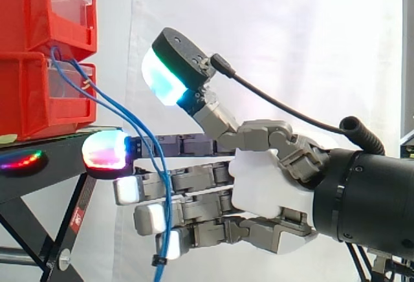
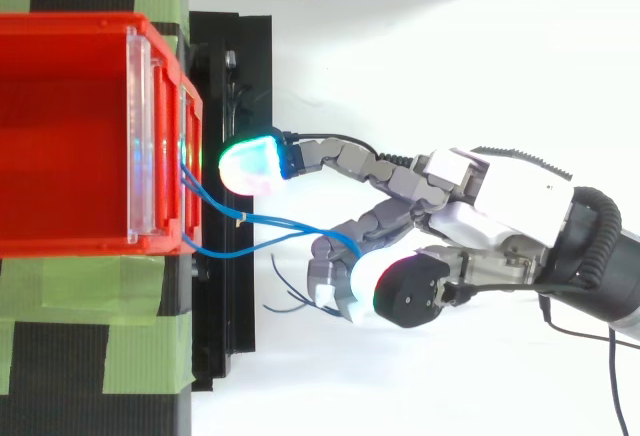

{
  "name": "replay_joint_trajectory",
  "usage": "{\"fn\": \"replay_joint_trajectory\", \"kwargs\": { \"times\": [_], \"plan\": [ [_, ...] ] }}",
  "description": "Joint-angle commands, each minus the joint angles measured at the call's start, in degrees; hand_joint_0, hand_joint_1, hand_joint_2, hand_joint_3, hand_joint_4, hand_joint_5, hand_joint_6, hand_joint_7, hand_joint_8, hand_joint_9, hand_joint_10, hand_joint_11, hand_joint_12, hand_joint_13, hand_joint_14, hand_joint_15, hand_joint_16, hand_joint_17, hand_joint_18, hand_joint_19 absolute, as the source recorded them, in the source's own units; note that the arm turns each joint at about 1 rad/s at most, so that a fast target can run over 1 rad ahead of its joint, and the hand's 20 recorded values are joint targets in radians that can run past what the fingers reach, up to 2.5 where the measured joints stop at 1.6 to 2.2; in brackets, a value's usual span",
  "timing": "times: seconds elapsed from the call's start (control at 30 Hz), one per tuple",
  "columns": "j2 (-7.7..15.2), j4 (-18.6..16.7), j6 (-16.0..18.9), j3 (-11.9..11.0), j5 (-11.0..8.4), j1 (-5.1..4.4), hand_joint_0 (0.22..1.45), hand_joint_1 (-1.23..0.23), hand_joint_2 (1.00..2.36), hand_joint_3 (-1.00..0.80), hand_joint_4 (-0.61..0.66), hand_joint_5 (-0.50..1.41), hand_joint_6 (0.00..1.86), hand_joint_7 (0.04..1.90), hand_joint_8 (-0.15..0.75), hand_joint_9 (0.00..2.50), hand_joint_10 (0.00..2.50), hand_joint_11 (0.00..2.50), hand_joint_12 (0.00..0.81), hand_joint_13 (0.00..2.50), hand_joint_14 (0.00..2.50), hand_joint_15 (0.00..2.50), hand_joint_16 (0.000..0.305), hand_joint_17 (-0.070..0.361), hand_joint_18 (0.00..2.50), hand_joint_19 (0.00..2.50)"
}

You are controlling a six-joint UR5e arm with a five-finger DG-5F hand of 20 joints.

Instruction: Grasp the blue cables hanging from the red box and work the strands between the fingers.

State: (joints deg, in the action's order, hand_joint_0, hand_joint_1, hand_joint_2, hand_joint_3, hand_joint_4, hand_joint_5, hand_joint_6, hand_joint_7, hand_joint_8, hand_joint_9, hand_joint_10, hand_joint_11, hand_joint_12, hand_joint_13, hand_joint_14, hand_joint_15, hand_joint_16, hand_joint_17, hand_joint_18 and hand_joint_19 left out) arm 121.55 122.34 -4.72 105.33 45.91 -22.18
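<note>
Fingers (image 1: 194, 177) reach out straight and level, stacked one above another with small gaps, and the thumb (image 1: 174, 68) is lifted well clear above them; we see the hand (image 1: 265, 182) open, clamped on nothing; the blue cables (image 2: 285, 222) hang from the lower of 2 stacked red bins (image 1: 39, 94) and drop across the fingers just behind their glowing pads; the black stand (image 1: 52, 159) carries the bins.
</note>
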Motion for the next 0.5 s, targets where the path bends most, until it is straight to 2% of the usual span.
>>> {"fn": "replay_joint_trajectory", "kwargs": {
  "times": [0.0, 0.03, 0.07, 0.1, 0.13, 0.17, 0.2, 0.23, 0.27, 0.33, 0.37, 0.43, 0.47],
  "plan": [
    [0.0, 0.0, -0.2, 0.0, -0.03, -0.23, 0.67, -0.45, 1.0, -1.0, 0.2, -0.2, 0.01, 0.68, 0.362, 1.05, 0.01, 1.42, 0.452, 1.27, 0.01, 1.48, 0.068, 0.153, 1.03, 1.19],
    [0.0, 0.0, -0.2, 0.0, -0.03, -0.23, 0.68, -0.45, 1.0, -1.0, 0.21, -0.2, 0.01, 0.68, 0.354, 1.08, 0.01, 1.54, 0.452, 1.31, 0.0, 1.57, 0.068, 0.154, 1.04, 1.2],
    [0.0, 0.0, -0.2, 0.0, -0.03, -0.32, 0.68, -0.45, 1.0, -1.0, 0.21, -0.2, 0.01, 0.68, 0.346, 1.11, 0.01, 1.63, 0.441, 1.31, 0.11, 1.59, 0.069, 0.154, 1.06, 1.2],
    [0.0, 0.0, -0.2, 0.0, -0.03, -0.4, 0.68, -0.45, 1.0, -1.0, 0.21, -0.19, 0.01, 0.68, 0.341, 1.14, 0.0, 1.74, 0.444, 1.28, 0.35, 1.54, 0.068, 0.153, 1.08, 1.22],
    [0.0, 0.0, -0.2, 0.0, -0.03, -0.4, 0.68, -0.45, 1.0, -1.0, 0.22, -0.17, 0.01, 0.68, 0.338, 1.17, 0.11, 1.83, 0.436, 1.24, 0.69, 1.46, 0.068, 0.152, 1.12, 1.27],
    [0.0, 0.1, -0.2, 0.0, -0.03, -0.49, 0.68, -0.45, 1.0, -1.0, 0.22, -0.17, 0.01, 0.68, 0.332, 1.17, 0.13, 1.84, 0.434, 1.24, 0.71, 1.46, 0.068, 0.154, 1.13, 1.29],
    [0.0, 0.1, -0.2, 0.0, -0.03, -0.49, 0.68, -0.45, 1.0, -1.0, 0.22, -0.16, 0.01, 0.69, 0.33, 1.15, 0.37, 1.85, 0.434, 1.21, 1.02, 1.39, 0.068, 0.154, 1.18, 1.35],
    [0.0, 0.3, -0.2, 0.0, -0.03, -0.58, 0.68, -0.45, 1.0, -1.0, 0.22, -0.15, 0.01, 0.69, 0.324, 1.15, 0.54, 1.84, 0.428, 1.19, 1.22, 1.33, 0.068, 0.152, 1.2, 1.39],
    [0.0, 0.6, -0.2, 0.0, -0.03, -0.67, 0.68, -0.45, 1.0, -1.0, 0.23, -0.15, 0.01, 0.69, 0.326, 1.15, 0.6, 1.83, 0.436, 1.18, 1.3, 1.33, 0.067, 0.151, 1.21, 1.41],
    [0.0, 1.1, -0.2, 0.0, -0.03, -0.75, 0.68, -0.45, 1.0, -1.0, 0.23, -0.14, 0.01, 0.69, 0.33, 1.13, 0.99, 1.81, 0.435, 1.16, 1.67, 1.28, 0.067, 0.151, 1.27, 1.51],
    [0.0, 1.5, -0.2, 0.0, 0.05, -0.84, 0.68, -0.45, 1.0, -1.0, 0.23, -0.14, 0.01, 0.69, 0.332, 1.13, 1.01, 1.81, 0.433, 1.16, 1.7, 1.27, 0.066, 0.149, 1.27, 1.52],
    [-0.1, 1.9, -0.2, 0.0, 0.05, -1.02, 0.68, -0.45, 1.0, -1.0, 0.24, -0.12, 0.01, 0.7, 0.327, 1.1, 1.31, 1.79, 0.431, 1.11, 2.0, 1.24, 0.066, 0.149, 1.31, 1.58],
    [-0.1, 2.0, -0.2, 0.0, -0.03, -1.02, 0.68, -0.45, 1.0, -1.0, 0.24, -0.12, 0.01, 0.7, 0.331, 1.1, 1.4, 1.79, 0.429, 1.1, 2.02, 1.25, 0.066, 0.148, 1.31, 1.58]
  ]
}}
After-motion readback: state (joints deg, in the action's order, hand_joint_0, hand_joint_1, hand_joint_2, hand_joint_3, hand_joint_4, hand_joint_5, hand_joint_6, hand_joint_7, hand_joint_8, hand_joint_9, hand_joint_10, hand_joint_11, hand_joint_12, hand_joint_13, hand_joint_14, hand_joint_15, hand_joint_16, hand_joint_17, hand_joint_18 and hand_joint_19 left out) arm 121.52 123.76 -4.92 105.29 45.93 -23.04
